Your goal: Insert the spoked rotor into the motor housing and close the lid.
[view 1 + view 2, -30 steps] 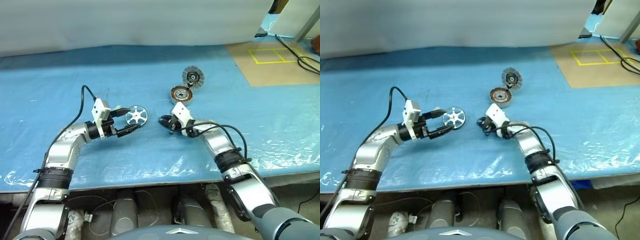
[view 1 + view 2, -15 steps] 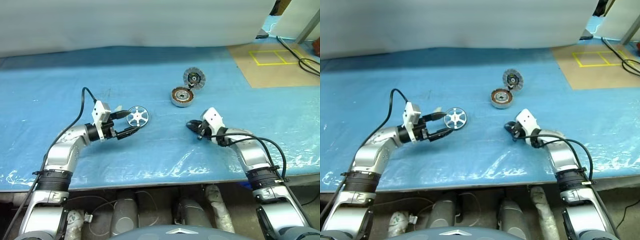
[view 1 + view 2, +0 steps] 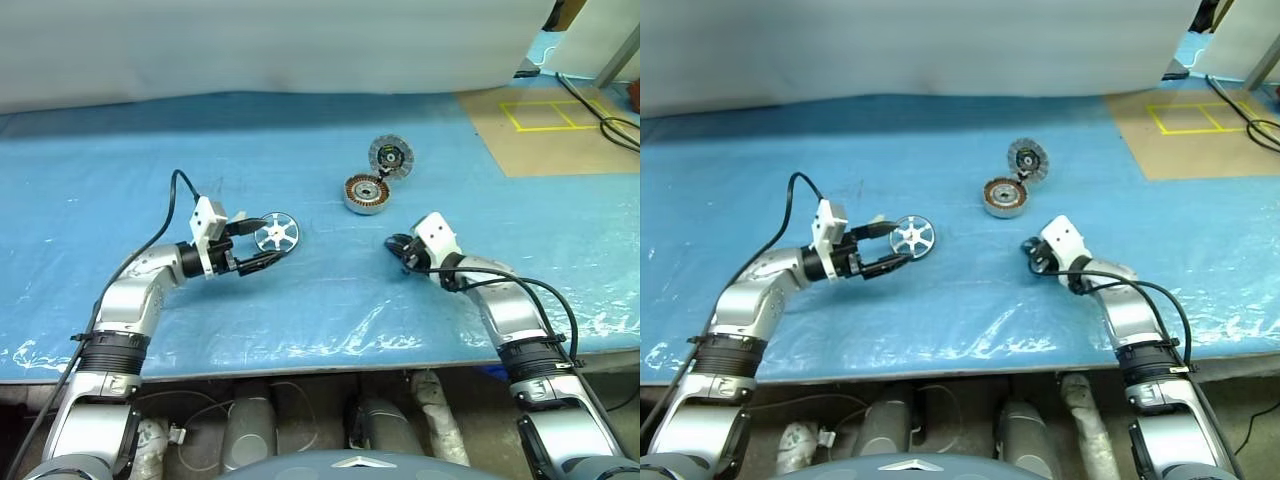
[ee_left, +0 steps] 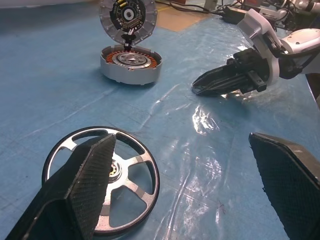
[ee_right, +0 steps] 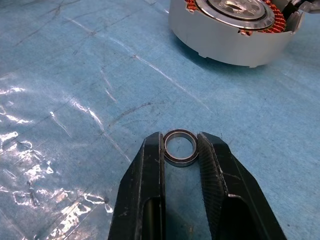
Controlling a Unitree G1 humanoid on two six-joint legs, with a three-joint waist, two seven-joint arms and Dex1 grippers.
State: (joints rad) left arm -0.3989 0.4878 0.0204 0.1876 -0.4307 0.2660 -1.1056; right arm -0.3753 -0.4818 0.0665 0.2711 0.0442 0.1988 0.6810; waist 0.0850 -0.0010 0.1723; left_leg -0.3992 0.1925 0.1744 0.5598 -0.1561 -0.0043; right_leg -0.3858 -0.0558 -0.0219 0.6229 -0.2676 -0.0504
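The spoked rotor (image 3: 275, 234) lies flat on the blue sheet, at the tips of my left gripper (image 3: 262, 242). That gripper stands wide open, with one finger (image 4: 92, 170) over the rotor's rim and the other well clear. The motor housing (image 3: 364, 194) sits further back, its copper windings showing. The lid (image 3: 390, 156) stands tilted up behind the housing, its dark finned face towards me. My right gripper (image 5: 180, 145) hovers low in front of the housing (image 5: 235, 30), shut on a small metal ring (image 5: 180, 162).
A crinkled blue plastic sheet (image 3: 330, 300) covers the table up to its front edge. At the back right lie a brown patch with yellow tape squares (image 3: 540, 110) and black cables (image 3: 605, 120). A white wall closes off the back.
My right gripper has swung to the right, away from the rotor's side, still pinching the ring. The left gripper and the rotor have stayed put.
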